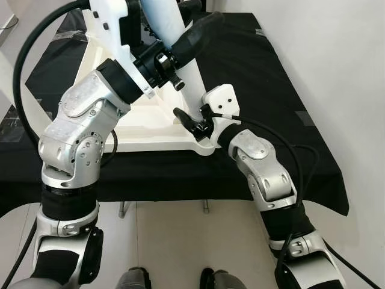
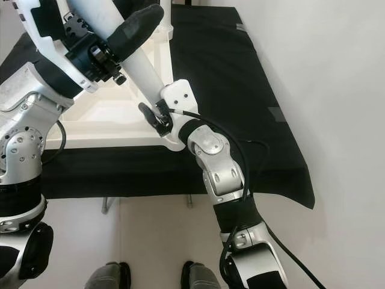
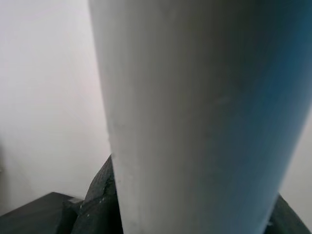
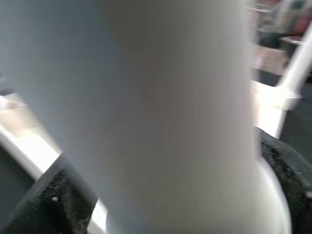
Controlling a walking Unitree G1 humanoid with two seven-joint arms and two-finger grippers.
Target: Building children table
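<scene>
Left gripper (image 1: 183,42) clamps high on the round white table leg (image 1: 189,84), black fingers either side. Right gripper (image 1: 195,123) grips the same leg at its base, where it meets the corner of the upturned white wooden tabletop (image 1: 144,129), lying on a black-clothed table (image 1: 271,108).

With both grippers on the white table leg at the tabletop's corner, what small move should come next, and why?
Probably twist the white cylindrical table leg a little further into its corner. The left gripper clasps it high up, the right gripper holds it near its base, and it stands tilted on the upturned white tabletop, so it looks not fully seated.
</scene>
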